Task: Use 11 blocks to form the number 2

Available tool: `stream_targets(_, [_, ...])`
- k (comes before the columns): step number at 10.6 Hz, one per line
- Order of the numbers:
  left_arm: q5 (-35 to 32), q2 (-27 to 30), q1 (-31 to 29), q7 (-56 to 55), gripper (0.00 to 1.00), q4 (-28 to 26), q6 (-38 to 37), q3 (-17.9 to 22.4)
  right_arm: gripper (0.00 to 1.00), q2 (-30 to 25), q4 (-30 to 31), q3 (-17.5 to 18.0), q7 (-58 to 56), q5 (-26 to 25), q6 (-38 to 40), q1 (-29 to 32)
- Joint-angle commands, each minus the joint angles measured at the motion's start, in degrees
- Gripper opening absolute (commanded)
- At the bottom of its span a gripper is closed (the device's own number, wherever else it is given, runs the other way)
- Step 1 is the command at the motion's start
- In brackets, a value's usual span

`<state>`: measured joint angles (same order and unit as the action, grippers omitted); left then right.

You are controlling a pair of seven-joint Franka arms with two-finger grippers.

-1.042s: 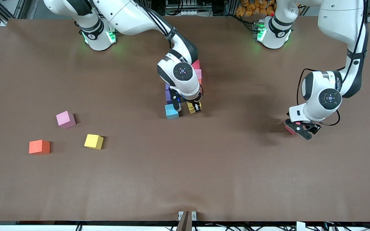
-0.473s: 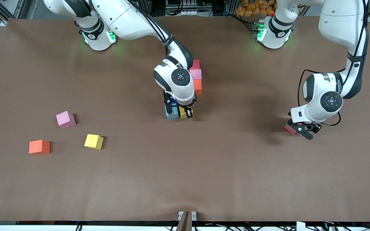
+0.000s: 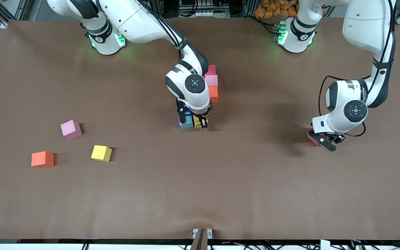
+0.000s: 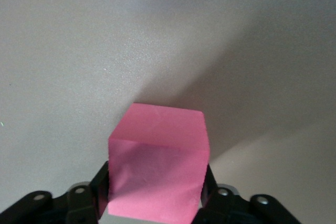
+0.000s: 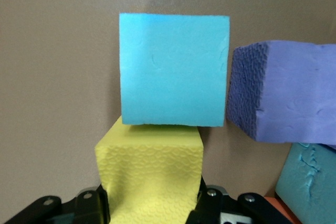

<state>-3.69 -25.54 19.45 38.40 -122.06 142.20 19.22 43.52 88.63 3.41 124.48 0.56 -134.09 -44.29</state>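
Yellow foam sits clamped in your right gripper (image 3: pixel 200 122), that yellow block (image 5: pixel 151 174) touching the cyan block (image 5: pixel 174 70) at the end of the number 2 (image 3: pixel 200 99) nearest the front camera. Toward the left arm's end from the number 2, your left gripper (image 3: pixel 319 139) is closing on a pink block (image 4: pixel 157 163) low at the table (image 3: pixel 200 194).

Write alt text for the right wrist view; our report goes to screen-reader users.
The right claw is shut on a yellow foam cube, setting it against a cyan cube on the brown table. A purple cube sits beside the cyan one, with part of another cyan cube at the frame's edge.
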Motion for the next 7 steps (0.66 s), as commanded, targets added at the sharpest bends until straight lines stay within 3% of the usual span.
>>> stream_targets(1, [1.23, -0.39, -0.56, 1.15, 0.25, 0.25, 0.71, -0.76, 0.00, -0.45, 1.36, 0.37, 1.91, -1.53, -0.12, 0.08])
stream_targets(3, [5.24, -0.39, -0.12, 0.28, 0.02, 0.51, -1.03, -1.37, 0.00, -0.54, 1.72, 0.37, 1.91, -1.44, -0.04, -0.01])
stream_targets(7, [8.70, -0.13, 0.32, -8.82, 0.02, 5.15, -12.25, -2.08, 0.00, -0.80, 2.60, 0.37, 1.91, -1.44, -0.04, -0.36])
